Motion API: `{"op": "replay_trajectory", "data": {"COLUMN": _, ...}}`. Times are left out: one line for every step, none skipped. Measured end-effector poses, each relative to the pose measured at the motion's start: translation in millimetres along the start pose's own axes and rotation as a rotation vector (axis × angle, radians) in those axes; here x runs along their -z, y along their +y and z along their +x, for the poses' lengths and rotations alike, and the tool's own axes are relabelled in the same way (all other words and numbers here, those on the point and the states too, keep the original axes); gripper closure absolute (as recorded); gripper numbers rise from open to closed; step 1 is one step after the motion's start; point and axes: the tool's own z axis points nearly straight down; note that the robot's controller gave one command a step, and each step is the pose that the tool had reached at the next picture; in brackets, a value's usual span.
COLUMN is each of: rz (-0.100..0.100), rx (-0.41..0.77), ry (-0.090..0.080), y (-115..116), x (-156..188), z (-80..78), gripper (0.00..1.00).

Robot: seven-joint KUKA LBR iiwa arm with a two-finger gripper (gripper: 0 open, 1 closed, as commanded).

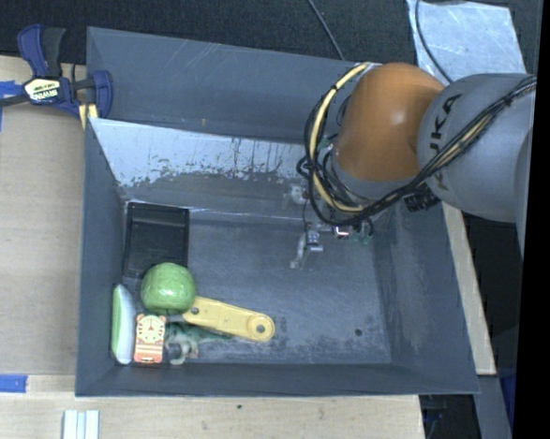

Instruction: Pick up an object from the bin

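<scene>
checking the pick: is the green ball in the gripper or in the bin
In the bin: the green ball lies in its lower-left corner, well apart from the gripper.

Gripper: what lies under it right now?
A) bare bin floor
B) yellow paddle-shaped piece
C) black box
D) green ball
A: the gripper hangs over bare bin floor, well apart from the green ball and yellow paddle-shaped piece heaped in the near-left corner.
</scene>
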Motion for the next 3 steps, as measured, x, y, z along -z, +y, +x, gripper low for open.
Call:
{"op": "replay_trajectory", "data": {"rz": 0.000, "rx": 0.000, "ry": -0.008, "y": 0, "x": 5, "z": -1.4, "gripper": 0.00}}
{"op": "replay_trajectory", "data": {"rz": -0.002, "rx": 0.175, "ry": -0.004, "y": 79, "x": -69, "z": 37.2, "gripper": 0.00}}
{"op": "replay_trajectory", "data": {"rz": 0.000, "rx": 0.040, "ry": -0.012, "y": 72, "x": -7, "z": 34.4, "gripper": 0.00}}
